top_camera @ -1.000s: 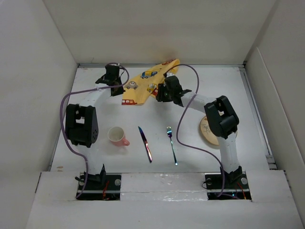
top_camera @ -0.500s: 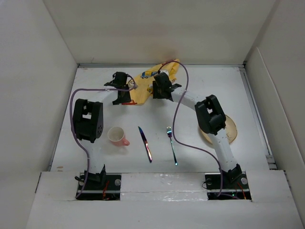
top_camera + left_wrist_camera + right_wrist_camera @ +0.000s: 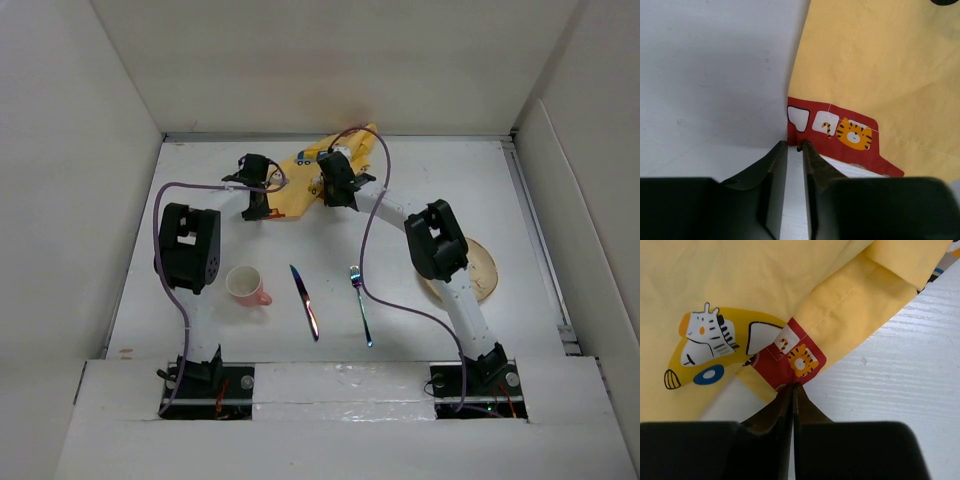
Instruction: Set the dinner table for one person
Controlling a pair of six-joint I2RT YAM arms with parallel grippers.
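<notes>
On the white dinner table (image 3: 520, 200) a yellow mat (image 3: 305, 178) printed with cartoon vehicles lies crumpled at the back centre. My left gripper (image 3: 256, 207) is at its near-left edge. In the left wrist view its jaws (image 3: 795, 146) stand a narrow gap apart, and their tips touch the mat's red corner patch (image 3: 840, 132); white table shows between them. My right gripper (image 3: 330, 196) is on the mat's near side. In the right wrist view its jaws (image 3: 792, 386) are pressed together on a red tiger patch (image 3: 790, 362) of the mat.
A pink cup (image 3: 245, 285), a knife (image 3: 304, 300) and a fork (image 3: 361, 303) lie in a row in front of the arm bases. A tan round plate (image 3: 478, 268) sits at the right, partly under the right arm. Pale wall panels surround the table.
The left gripper came down to the mat's corner. The right gripper shut on the mat. The mat looks no more bunched.
</notes>
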